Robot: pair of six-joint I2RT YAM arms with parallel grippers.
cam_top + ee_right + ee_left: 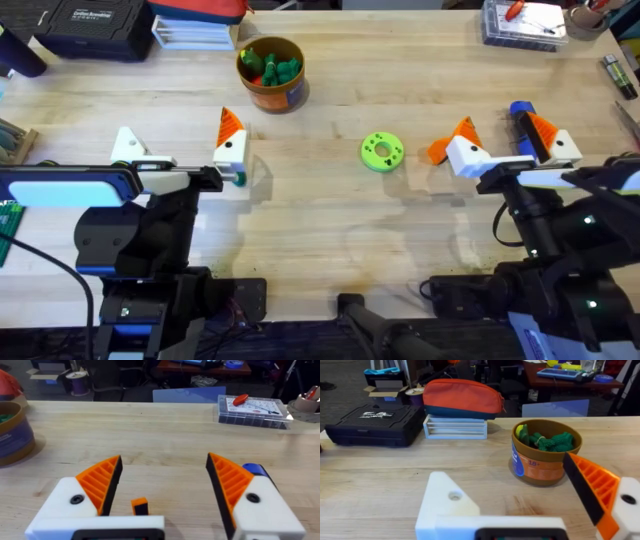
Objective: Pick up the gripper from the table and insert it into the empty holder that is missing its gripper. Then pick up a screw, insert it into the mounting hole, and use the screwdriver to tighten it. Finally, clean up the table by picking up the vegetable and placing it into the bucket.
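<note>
Right gripper (505,140) jaws spread wide, empty, straddling loose orange gripper finger, far right of bucket (270,72): judged pre-grasp alignment. Left gripper (178,140) wide open, empty, below-left of bucket, parked.

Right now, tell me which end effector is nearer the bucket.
Left. The left end effector sits just below and left of the bucket in the overhead view; the right end effector is far across the table, beyond the green disc.
</note>
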